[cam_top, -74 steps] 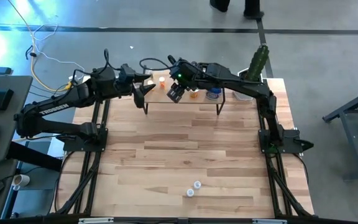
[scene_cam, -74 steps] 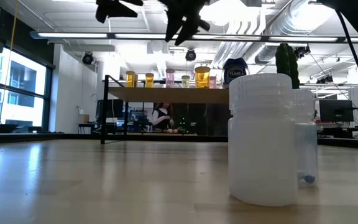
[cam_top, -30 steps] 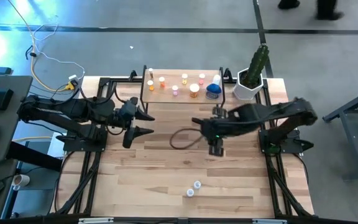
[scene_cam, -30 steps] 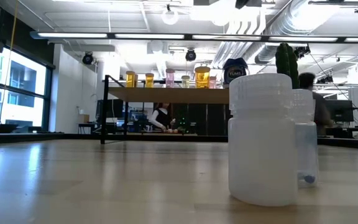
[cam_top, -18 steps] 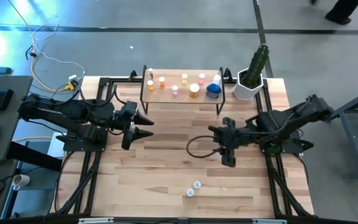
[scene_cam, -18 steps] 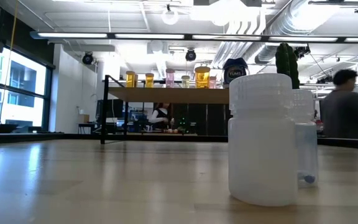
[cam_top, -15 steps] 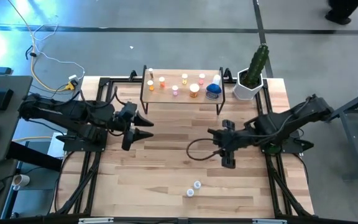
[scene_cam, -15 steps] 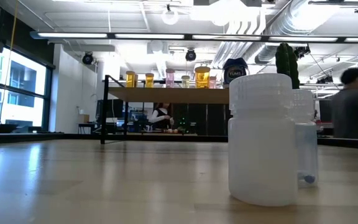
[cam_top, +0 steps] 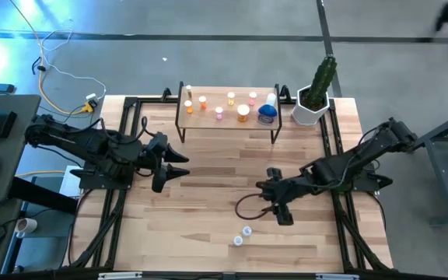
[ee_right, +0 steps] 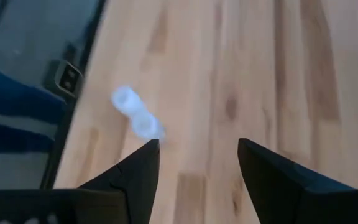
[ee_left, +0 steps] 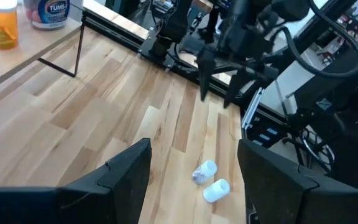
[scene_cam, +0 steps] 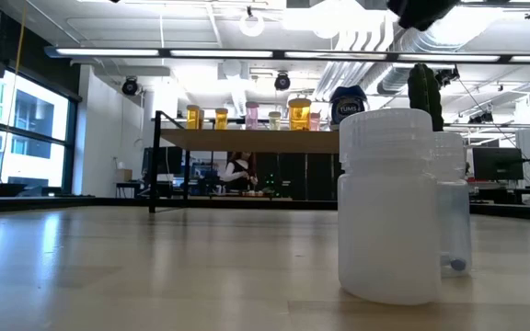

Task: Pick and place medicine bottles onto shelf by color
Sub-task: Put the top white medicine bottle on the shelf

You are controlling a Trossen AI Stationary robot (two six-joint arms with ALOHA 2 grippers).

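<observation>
Bare tabletop [cam_top: 208,194] lies open between the shelf [cam_top: 228,117] and two white bottles [cam_top: 243,236] — the right gripper [cam_top: 280,208], between shelf and bottles, partly obstructs.

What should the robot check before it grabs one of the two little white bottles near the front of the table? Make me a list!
1. Two small white plastic bottles standing upright on the wooden slatted table: ok.
2. Right gripper open and empty: ok, nothing between its fingers in the right wrist view.
3. Right gripper lined up over the bottles: not ok, it hangs off to one side.
4. Low light-wood shelf has bare room for more: ok.
5. Left gripper out of the way: ok, open, at the table's left side.
6. Bottle lids on tight: cannot tell.
</observation>
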